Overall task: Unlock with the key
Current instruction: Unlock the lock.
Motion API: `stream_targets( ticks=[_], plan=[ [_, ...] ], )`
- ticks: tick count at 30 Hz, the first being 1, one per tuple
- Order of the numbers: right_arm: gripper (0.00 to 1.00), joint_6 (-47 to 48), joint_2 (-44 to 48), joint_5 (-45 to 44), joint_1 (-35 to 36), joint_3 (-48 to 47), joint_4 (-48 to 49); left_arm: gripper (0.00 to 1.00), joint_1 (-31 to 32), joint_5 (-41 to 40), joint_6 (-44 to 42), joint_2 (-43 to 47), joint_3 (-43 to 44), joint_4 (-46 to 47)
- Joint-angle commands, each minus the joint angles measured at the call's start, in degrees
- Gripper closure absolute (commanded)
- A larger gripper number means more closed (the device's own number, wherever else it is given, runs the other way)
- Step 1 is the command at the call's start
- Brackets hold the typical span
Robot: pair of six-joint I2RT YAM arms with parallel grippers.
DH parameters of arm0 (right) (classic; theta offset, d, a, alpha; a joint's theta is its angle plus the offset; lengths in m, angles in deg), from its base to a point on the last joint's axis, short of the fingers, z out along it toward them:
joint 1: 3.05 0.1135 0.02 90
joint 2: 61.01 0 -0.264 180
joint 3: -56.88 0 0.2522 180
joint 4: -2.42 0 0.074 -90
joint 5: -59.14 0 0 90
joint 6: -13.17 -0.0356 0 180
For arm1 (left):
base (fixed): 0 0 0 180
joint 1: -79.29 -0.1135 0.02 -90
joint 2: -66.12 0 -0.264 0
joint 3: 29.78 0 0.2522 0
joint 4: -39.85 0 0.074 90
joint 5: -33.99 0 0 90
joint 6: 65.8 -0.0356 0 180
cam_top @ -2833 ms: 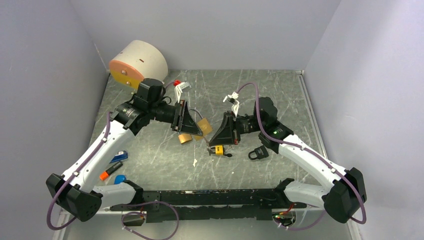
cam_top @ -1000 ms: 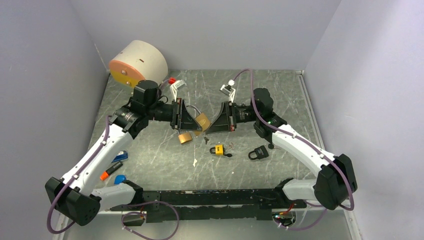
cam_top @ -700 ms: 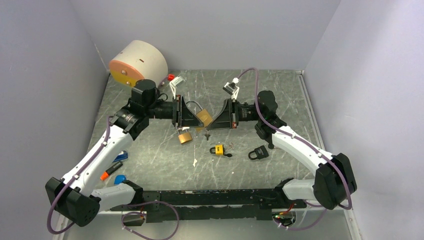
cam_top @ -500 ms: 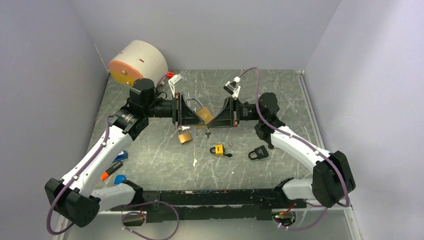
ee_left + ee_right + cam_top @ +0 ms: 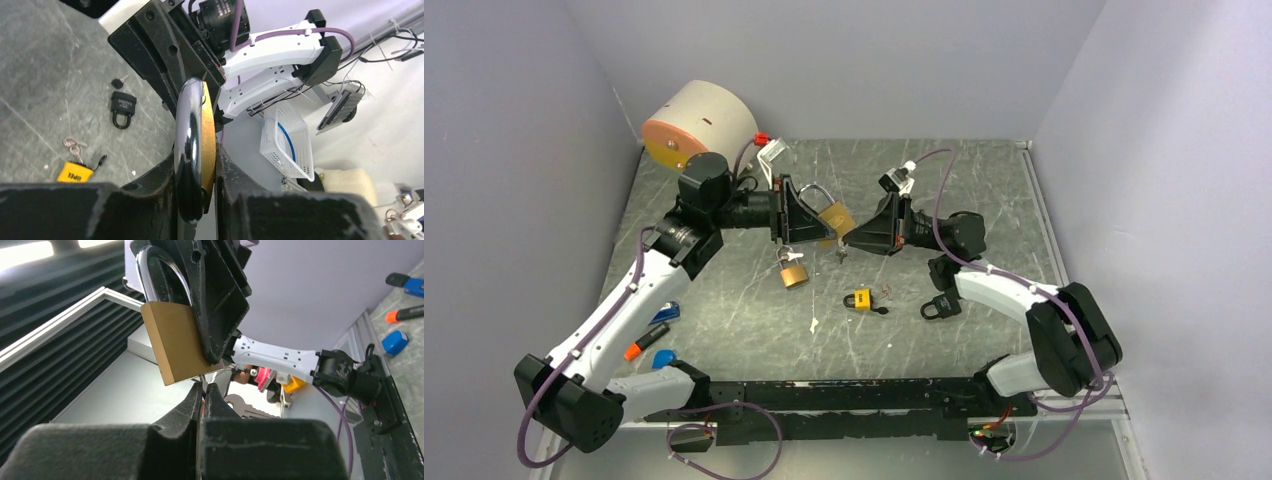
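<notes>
brass padlock (image 5: 833,222) in left claw (image 5: 197,167)

Grey marbled table (image 5: 1004,190), beige drum (image 5: 699,128) at back left, yellow padlock (image 5: 857,299) and black padlock (image 5: 941,306) lying apart, orange marker (image 5: 645,342) beside blue cap (image 5: 663,357) near left edge.

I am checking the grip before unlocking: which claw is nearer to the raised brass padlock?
Left. The left claw is clamped on the brass padlock itself; the right claw, shut on the key, sits just below its bottom edge.
</notes>
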Motion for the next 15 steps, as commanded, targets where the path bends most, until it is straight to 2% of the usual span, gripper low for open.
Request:
stream_targets(
  ticks=[1,6,11,13,15],
  plan=[
    [1.00,-4.44,3.85,-15.09,0.68,-2.94,1.05,0.98,1.65,7.19,-2.00,-0.24,2.00,7.69],
    [1.00,-5.71,4.63,-17.02,0.89,-5.33,-1.36,0.98,1.70,8.76,2.87,-0.32,1.71,18.36],
    [1.00,-6.40,4.97,-18.61,1.59,-7.86,-3.71,0.97,1.62,9.09,12.66,-1.58,1.08,33.28],
    [1.00,-4.42,5.79,-18.09,1.61,-9.50,-7.12,0.97,1.69,8.96,13.89,-1.48,0.92,34.97],
    [1.00,-0.38,6.90,-17.01,1.64,-10.93,-12.97,0.98,1.69,7.97,12.47,-0.87,1.02,32.14]
  ],
)
